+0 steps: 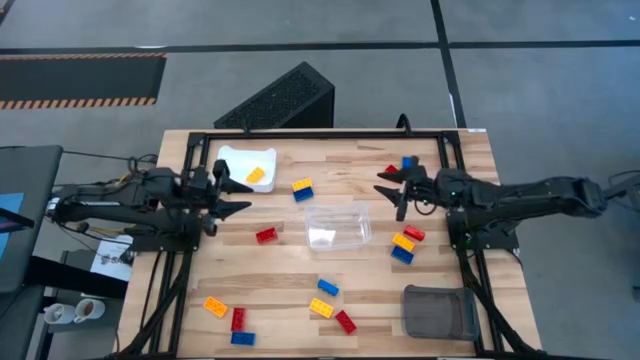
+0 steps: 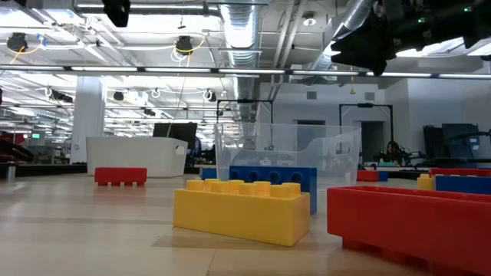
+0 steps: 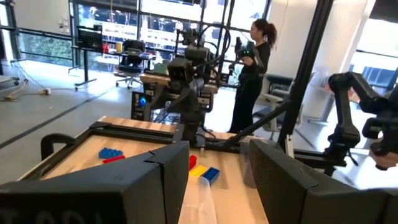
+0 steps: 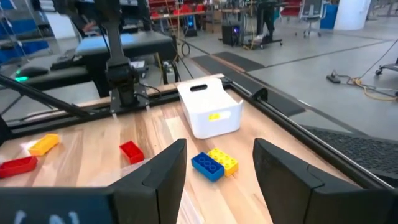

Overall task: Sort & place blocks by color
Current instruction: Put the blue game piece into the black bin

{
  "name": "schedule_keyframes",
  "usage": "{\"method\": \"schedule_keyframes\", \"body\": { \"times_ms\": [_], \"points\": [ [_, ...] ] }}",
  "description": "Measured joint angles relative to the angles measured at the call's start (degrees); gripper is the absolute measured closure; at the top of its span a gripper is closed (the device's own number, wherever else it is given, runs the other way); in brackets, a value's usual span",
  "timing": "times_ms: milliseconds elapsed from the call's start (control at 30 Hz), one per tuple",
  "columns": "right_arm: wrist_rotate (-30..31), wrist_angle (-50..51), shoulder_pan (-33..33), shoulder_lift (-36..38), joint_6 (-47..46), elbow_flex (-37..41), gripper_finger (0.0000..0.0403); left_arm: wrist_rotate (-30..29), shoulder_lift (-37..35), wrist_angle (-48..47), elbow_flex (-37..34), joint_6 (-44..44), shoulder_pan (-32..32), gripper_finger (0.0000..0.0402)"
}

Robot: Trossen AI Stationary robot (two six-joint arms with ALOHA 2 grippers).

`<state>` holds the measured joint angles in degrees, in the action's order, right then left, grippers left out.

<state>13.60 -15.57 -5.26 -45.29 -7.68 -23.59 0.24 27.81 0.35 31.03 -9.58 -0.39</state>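
Two robot arms hovered over a wooden table (image 1: 280,290). The left gripper (image 1: 238,195) and right gripper (image 1: 386,186) both stood partly open, holding nothing. Red, blue and yellow blocks (image 1: 264,236) lay scattered around a clear tub (image 1: 338,224), one yellow already in the white tray (image 1: 232,160). Blocks looked light, stiff, slick; best pinched across flat sides. The grey bin's (image 1: 438,312) contents could not be made out

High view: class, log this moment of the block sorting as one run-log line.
left gripper: open, beside white tray | right gripper: open, near clear bin | yellow block: in white tray | other blocks: loose on table
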Motion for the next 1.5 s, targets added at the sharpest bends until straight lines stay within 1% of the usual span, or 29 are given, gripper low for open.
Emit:
{"method": "schedule_keyframes", "body": {
  "times_ms": [233,467,600,733,967,1100,1500],
  "points": [
    [-0.01,0.34,0.0,-3.88,0.63,-0.79,0.0192,-0.75,-3.78,-2.52,-1.69,-0.3,0.0,0.0249],
    [-0.01,0.37,0.0,-2.73,0.67,-0.79,0.0193,-0.9,-3.87,-2.17,-3.34,-1.46,0.01,0.0249],
    [-0.59,2.4,0.02,-2.23,0.63,-0.79,0.0193,-1.61,-3.85,-1.55,-5.44,-1.46,0.01,0.0249],
    [-0.67,3.77,-0.07,-2.28,0.75,-0.79,0.0194,-2.56,-3.84,-0.1,-6.98,-1.46,0.0,0.0249],
    [-0.67,2.89,-0.02,-2.3,1.57,-0.79,0.0194,-2.78,-3.85,3.28,-8.96,-1.45,0.01,0.0249],
    [-0.67,2.89,-0.02,-2.32,1.72,-0.79,0.0194,-4.0,-3.82,3.24,-9.57,-1.66,0.01,0.0249],
    [-0.39,2.97,-0.69,-2.32,2.16,-0.79,0.0194,-4.12,-3.85,3.4,-9.57,-1.54,-0.01,0.0249]
  ]
}}
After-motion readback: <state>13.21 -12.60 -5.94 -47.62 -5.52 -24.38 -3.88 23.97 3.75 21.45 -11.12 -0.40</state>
